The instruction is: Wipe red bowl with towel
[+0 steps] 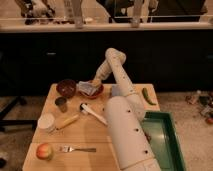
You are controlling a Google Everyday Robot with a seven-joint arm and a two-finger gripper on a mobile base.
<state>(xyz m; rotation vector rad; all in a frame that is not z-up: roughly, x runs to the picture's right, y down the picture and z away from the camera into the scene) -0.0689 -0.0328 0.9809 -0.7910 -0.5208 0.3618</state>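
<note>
The red bowl point(96, 93) sits at the back of the wooden table point(85, 135), slightly left of centre. A crumpled grey-blue towel point(86, 88) lies in and over its left side. My gripper point(94, 83) reaches down from the arm's elbow point(115, 55) and is shut on the towel at the bowl's rim. The towel and gripper hide most of the bowl's inside.
A dark brown bowl point(66, 87) stands left of the red one, with a metal cup point(61, 103) in front. Also on the table: a white container point(46, 122), a yellow item point(68, 121), a white-handled utensil point(95, 114), an apple point(45, 151), a fork point(78, 149) and a green pepper point(146, 96). A green bin point(162, 142) stands at the right.
</note>
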